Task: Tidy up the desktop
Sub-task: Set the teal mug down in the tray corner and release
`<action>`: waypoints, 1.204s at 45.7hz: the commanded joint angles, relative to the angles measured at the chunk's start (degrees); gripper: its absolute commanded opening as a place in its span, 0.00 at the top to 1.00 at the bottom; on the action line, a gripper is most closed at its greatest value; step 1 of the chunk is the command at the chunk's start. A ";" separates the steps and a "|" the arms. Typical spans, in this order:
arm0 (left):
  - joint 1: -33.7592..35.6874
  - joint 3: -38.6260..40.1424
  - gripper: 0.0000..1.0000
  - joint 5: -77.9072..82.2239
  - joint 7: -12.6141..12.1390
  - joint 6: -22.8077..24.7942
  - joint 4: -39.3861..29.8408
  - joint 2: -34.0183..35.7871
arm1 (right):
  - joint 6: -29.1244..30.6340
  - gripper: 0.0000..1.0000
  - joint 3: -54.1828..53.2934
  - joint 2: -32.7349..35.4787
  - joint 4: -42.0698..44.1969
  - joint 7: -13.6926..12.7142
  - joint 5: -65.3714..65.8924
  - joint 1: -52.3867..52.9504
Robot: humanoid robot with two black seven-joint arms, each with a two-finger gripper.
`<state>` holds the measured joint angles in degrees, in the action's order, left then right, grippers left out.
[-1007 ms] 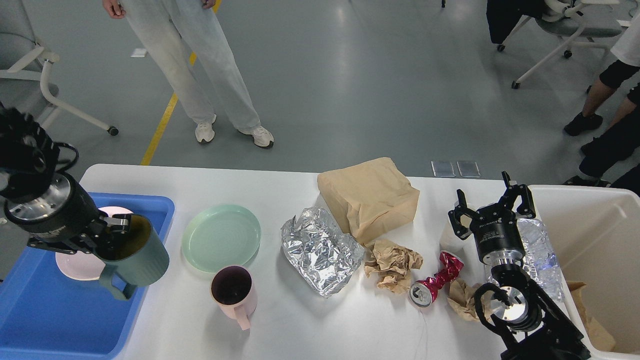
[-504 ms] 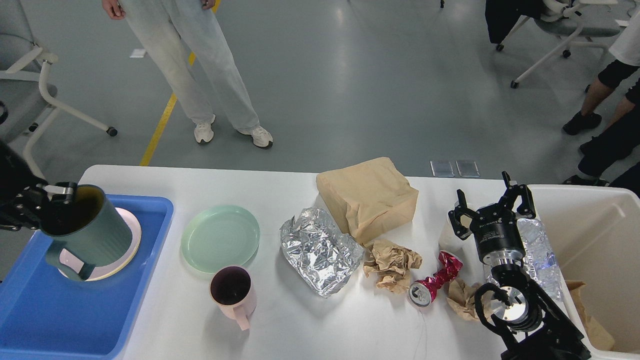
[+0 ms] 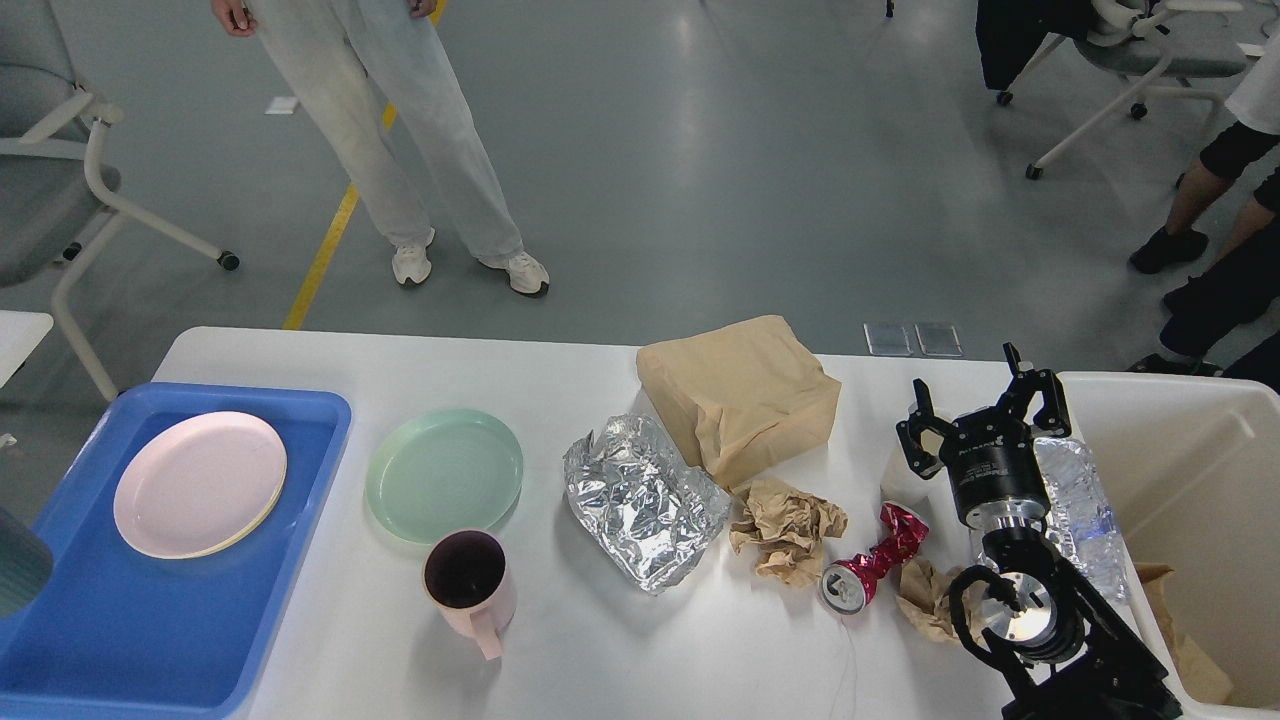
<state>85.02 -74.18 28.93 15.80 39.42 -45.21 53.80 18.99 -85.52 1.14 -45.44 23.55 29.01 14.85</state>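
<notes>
The white desktop point(image 3: 560, 380) holds dishes on the left and litter on the right. A mint green plate point(image 3: 444, 474) and a pink mug point(image 3: 468, 581) sit beside the blue tray point(image 3: 150, 640), which holds a pink plate point(image 3: 199, 483). A sliver of a dark green mug point(image 3: 18, 562) shows at the left edge over the tray. My left gripper is out of view. My right gripper point(image 3: 977, 398) stands open above the desktop's right end, nothing between its fingers, with a crumpled clear bottle point(image 3: 1078, 515) just right of it.
Crumpled foil point(image 3: 640, 498), a brown paper bag point(image 3: 738, 394), wadded brown paper point(image 3: 790, 526), another wad point(image 3: 925, 595) and a crushed red can point(image 3: 870, 570) lie mid-right. An off-white bin point(image 3: 1200, 450) stands at the right edge. A person stands beyond the far edge.
My left arm carried the dark green mug leftward over the tray and out of the frame, leaving only a sliver of the mug visible. The right arm has not moved.
</notes>
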 commanded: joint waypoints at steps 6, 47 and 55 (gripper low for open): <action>-16.45 13.36 1.00 1.48 -0.24 -0.92 14.62 -2.20 | 0.00 0.00 0.00 0.00 0.00 0.00 0.00 0.00; -26.66 21.54 1.00 1.04 -0.16 -1.63 18.06 -6.61 | 0.00 0.00 0.00 0.00 0.00 0.00 0.00 0.00; -26.57 21.54 0.60 0.34 -0.16 -3.20 18.06 -6.25 | 0.00 0.00 0.00 0.00 0.00 0.00 0.00 0.00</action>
<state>58.36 -52.65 29.77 15.55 37.54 -27.16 47.22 18.99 -85.52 1.14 -45.44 23.55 29.00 14.85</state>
